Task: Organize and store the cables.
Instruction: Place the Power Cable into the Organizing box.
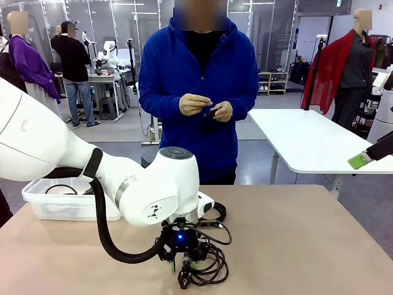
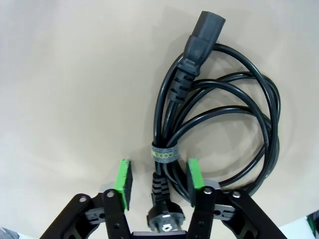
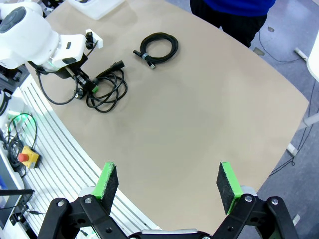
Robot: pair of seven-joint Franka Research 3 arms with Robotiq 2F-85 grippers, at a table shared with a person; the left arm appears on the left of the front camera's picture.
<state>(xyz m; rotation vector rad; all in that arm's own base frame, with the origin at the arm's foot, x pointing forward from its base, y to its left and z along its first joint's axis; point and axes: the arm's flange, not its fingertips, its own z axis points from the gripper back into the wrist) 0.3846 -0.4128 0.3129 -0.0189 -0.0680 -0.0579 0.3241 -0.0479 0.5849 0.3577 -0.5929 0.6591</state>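
On the tan table, the left gripper hangs spread astride the tied power cord coil near its plug, seemingly not yet touching it. The right gripper is released, high above. A smaller cable coil lies well apart.
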